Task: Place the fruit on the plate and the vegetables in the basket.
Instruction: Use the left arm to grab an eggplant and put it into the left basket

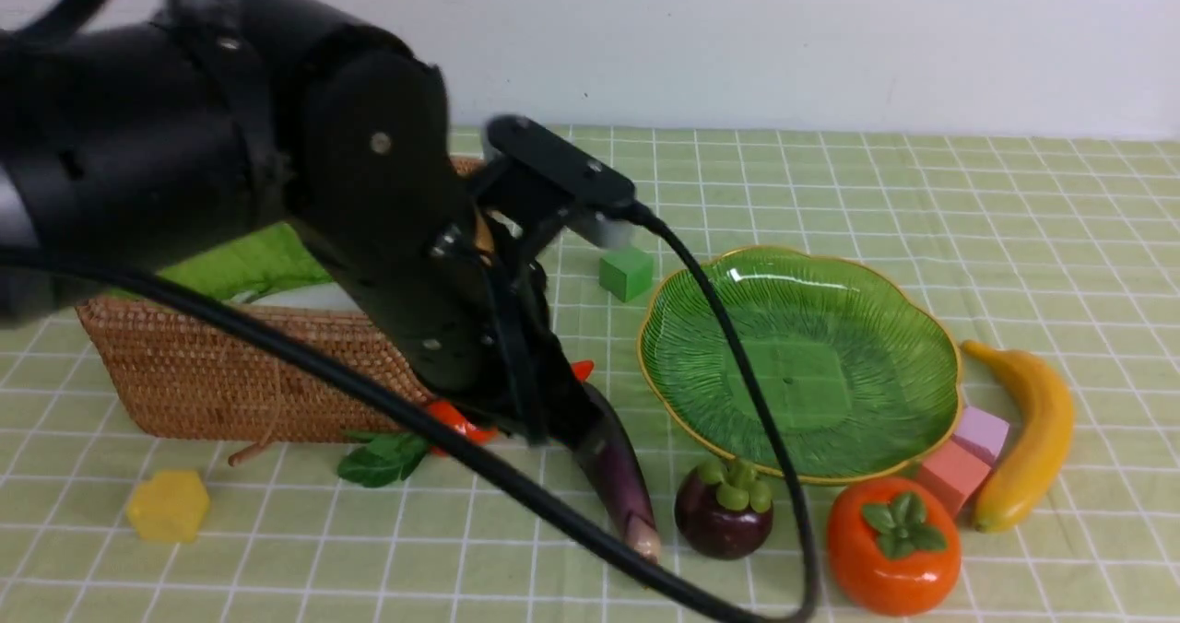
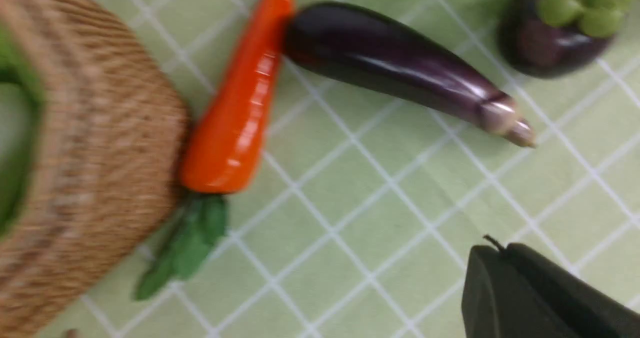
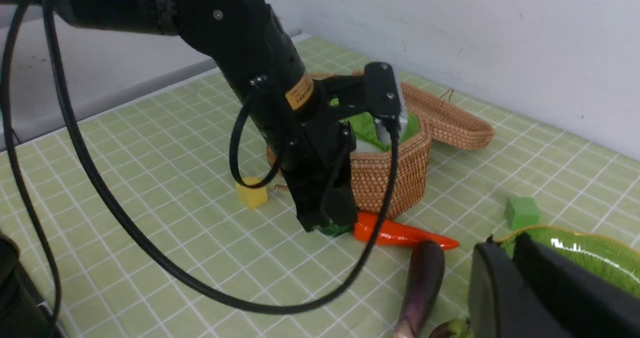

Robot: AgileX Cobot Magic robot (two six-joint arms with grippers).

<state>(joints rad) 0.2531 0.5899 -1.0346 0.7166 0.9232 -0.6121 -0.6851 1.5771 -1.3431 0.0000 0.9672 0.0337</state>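
The wicker basket [image 1: 212,374] stands at the left, and a white radish [image 1: 304,298] shows inside on its green lining. The red-orange carrot [image 2: 235,123] lies against the basket's front wall. The purple eggplant [image 2: 400,73] touches the carrot's tip. My left gripper [image 2: 502,250] moves well above the cloth beside both, shut and empty. The green plate [image 1: 802,356] is bare. Near it lie the mangosteen [image 1: 724,512], the persimmon [image 1: 892,545] and the banana [image 1: 1032,439]. My right gripper [image 3: 502,243] is shut and empty, raised high.
A green block [image 1: 627,273] sits behind the plate, a yellow block [image 1: 169,505] at the front left, and two pink blocks [image 1: 954,471] between plate and banana. The left arm's cable [image 1: 516,499] sags across the cloth in front of the eggplant. The basket's lid [image 3: 450,123] lies open behind it.
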